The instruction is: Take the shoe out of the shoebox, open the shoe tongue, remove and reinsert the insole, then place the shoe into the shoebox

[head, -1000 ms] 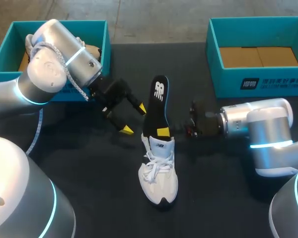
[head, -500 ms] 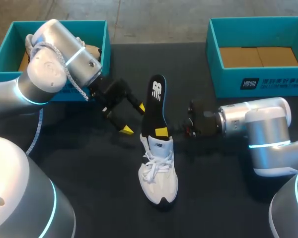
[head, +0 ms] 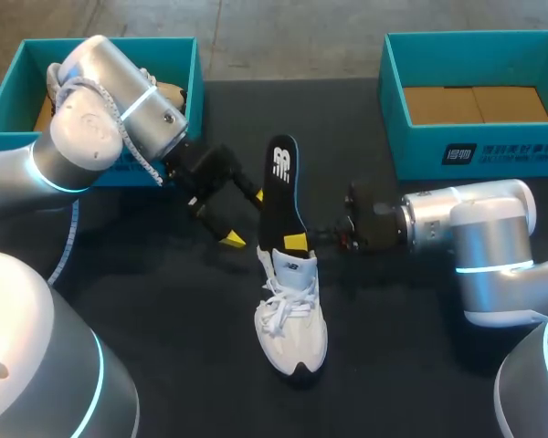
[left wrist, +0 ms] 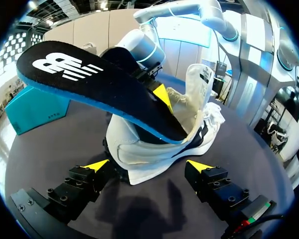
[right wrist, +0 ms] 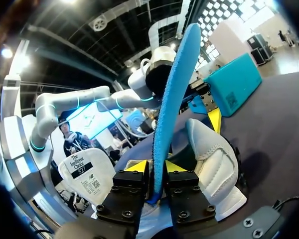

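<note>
The white shoe sits on the dark desk, its heel just ahead of the left jaws, which stand wide and empty. It looks light, with a soft upper and a stiffer sole. The heel seems the firm place to steady it. The insole, thin and probably bendy foam, stands half out of the collar, its lower edge loose between the right jaws. The right wrist view shows that plainly, while the head view leaves it unclear.
</note>
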You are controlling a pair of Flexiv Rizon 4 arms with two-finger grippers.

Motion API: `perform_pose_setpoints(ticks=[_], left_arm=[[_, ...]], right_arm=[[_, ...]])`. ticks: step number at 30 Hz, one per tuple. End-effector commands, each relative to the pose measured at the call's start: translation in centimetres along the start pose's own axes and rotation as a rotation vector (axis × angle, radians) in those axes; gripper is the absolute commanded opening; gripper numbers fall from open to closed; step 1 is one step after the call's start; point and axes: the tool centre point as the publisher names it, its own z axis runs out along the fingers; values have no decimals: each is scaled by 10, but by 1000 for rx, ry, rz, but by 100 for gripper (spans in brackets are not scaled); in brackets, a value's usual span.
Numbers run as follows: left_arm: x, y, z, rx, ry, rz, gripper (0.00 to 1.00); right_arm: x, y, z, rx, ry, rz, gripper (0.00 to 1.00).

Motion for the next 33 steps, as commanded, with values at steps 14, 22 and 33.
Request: perform_pose_setpoints(ticks=[14,22,33], left_arm=[[0,0,0,-2,0,0,100],[0,0,0,-2,0,0,100],[0,0,0,-2,0,0,100]], right_arm=[[-1,10,5,11,-12,-22,27],[-3,12,2,5,-27,-19,33],[2,18,2,36,-72,-23,33]])
